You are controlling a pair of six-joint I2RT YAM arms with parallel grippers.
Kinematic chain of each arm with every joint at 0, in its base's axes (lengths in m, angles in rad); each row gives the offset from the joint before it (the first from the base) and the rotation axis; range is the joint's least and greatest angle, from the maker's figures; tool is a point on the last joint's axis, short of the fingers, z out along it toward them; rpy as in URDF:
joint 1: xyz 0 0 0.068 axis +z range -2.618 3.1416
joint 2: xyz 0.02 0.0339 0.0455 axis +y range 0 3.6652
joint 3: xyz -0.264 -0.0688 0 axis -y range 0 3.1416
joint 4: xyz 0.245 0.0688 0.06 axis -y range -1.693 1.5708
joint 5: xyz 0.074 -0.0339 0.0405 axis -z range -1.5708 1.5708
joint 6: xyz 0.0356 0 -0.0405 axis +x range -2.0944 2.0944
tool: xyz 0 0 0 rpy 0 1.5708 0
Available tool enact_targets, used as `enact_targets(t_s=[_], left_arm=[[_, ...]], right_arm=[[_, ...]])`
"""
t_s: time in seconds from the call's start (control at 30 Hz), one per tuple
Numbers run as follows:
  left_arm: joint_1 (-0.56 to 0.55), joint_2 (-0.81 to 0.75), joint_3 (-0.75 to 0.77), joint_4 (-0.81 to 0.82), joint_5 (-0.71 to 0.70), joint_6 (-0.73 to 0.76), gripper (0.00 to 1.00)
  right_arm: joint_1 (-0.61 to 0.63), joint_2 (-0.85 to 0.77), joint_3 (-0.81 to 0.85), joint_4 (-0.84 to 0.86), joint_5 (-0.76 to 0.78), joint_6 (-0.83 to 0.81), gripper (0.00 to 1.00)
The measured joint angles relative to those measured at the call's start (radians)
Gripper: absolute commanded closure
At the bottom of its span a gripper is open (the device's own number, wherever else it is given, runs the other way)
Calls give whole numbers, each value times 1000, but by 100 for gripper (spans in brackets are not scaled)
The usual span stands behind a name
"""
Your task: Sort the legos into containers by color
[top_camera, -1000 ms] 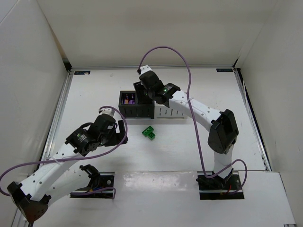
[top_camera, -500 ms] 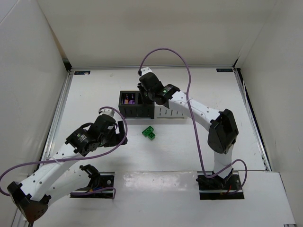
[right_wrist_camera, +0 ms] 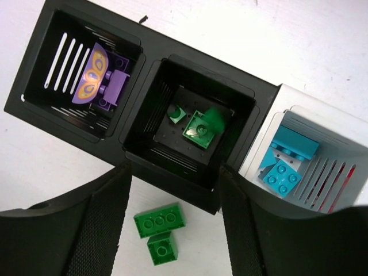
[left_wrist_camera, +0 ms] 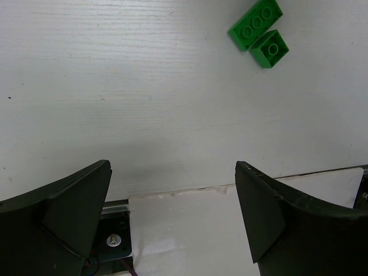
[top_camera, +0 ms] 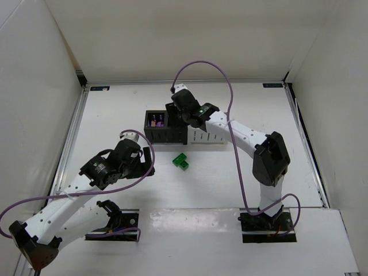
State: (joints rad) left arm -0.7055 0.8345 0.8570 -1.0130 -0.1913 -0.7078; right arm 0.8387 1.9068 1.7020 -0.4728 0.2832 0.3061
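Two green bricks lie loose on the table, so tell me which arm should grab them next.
Left, probably. The left fingers, open, sit over the table with the green bricks just ahead and nothing between. The right fingers hang above the containers, so that arm would have to back off first.

It was a robotics lab cell. Its plain white panel walls boxed in a white desk with two bolted-down black-and-white robot arms.

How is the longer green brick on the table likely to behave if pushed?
The longer green brick looks like rigid plastic, so it probably won't flex. Lying flat, studs down, on the table, it should slide, not roll. The smaller green brick seems to touch it, so both would likely move.
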Motion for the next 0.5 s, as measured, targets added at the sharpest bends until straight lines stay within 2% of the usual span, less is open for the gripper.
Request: enact_targets(t_s=[0.07, 0.5], left_arm=[[0, 0, 0, 0, 0, 0, 0], [0, 21, -10, 26, 3, 8, 0]], right_arm=[[-8, 0, -6, 2, -25, 0, 27], [2, -23, -26, 5, -69, -5, 30]])
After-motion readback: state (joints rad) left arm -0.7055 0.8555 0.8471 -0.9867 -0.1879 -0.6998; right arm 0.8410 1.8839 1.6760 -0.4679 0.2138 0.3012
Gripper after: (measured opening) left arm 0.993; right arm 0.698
